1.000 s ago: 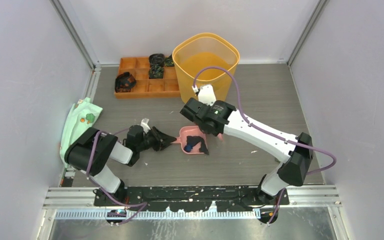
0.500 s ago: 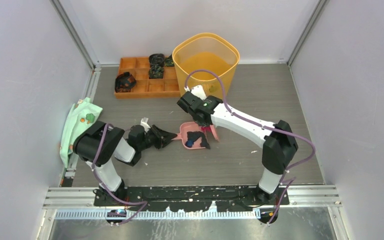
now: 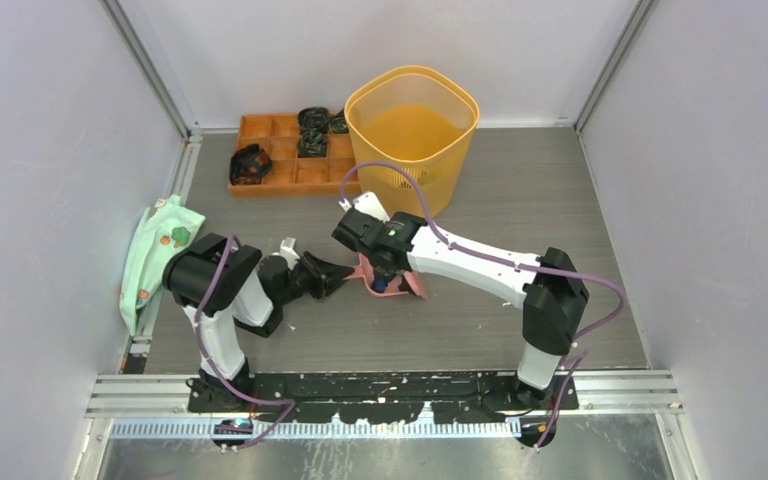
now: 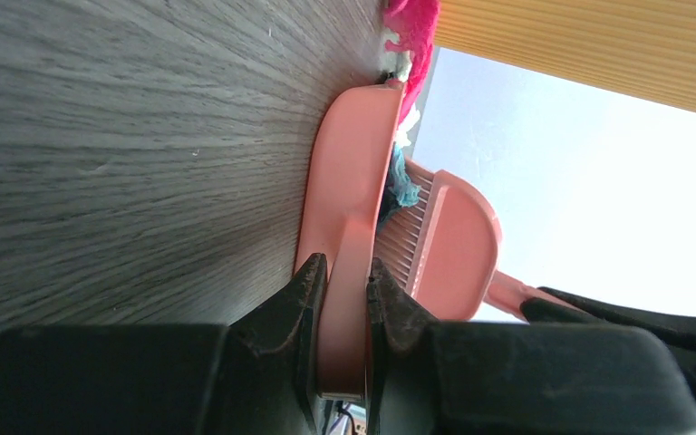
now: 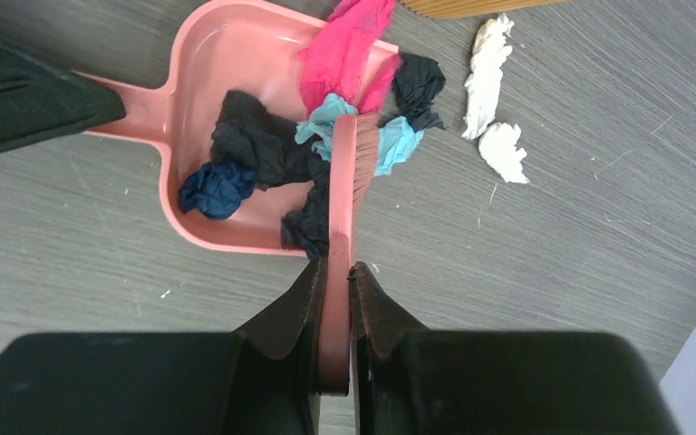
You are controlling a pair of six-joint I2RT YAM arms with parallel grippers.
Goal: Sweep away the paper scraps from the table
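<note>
The counter (image 3: 520, 200) is carrying every item. A yellow basket (image 3: 412, 125) is standing at the middle of its far edge. An orange tray (image 3: 315, 172) is sitting beside the basket, toward the far left corner. A mint-green cloth (image 3: 155, 250) is hanging over the left edge.

The pink dustpan (image 5: 236, 54) is lying flat near the middle of the counter. Its long axis is running left to right, with the handle pointing at the left edge and the open mouth facing the right edge. The left tool (image 4: 344, 272) is clamping the handle between both fingers.

The pink brush (image 5: 343, 172) is lying along the dustpan's mouth, its long axis crossing that of the dustpan. The right tool (image 5: 335, 272) is clenching the brush's handle.

The paper scraps (image 5: 344, 54) are sitting mostly inside the dustpan: black, dark blue, teal and magenta pieces are bunching against the brush. Two white scraps (image 5: 494, 54) are lying on the counter just outside the mouth, near the basket's base.
</note>
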